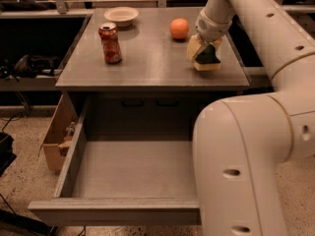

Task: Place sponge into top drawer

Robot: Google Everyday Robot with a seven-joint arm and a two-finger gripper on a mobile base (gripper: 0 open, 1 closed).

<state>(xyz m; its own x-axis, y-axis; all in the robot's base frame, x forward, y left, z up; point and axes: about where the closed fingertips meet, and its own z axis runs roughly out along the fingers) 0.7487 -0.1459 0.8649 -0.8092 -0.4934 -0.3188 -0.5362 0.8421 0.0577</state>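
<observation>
The sponge (207, 61), dark green on top with a pale yellow base, hangs just above the grey table top (147, 63) near its right edge. My gripper (204, 53) comes down from above and sits right over the sponge, around its upper part. The top drawer (113, 212) is pulled out wide below the table, and its flat grey bottom is bare. My arm's big white link (246, 166) hides the drawer's right side.
An orange (179, 28) lies just left of and behind the sponge. A red soda can (110, 43) stands at the table's left and a white bowl (121, 15) behind it. A dark panel with two handles (147, 102) is behind the drawer. A cardboard box (55, 139) stands on the floor at left.
</observation>
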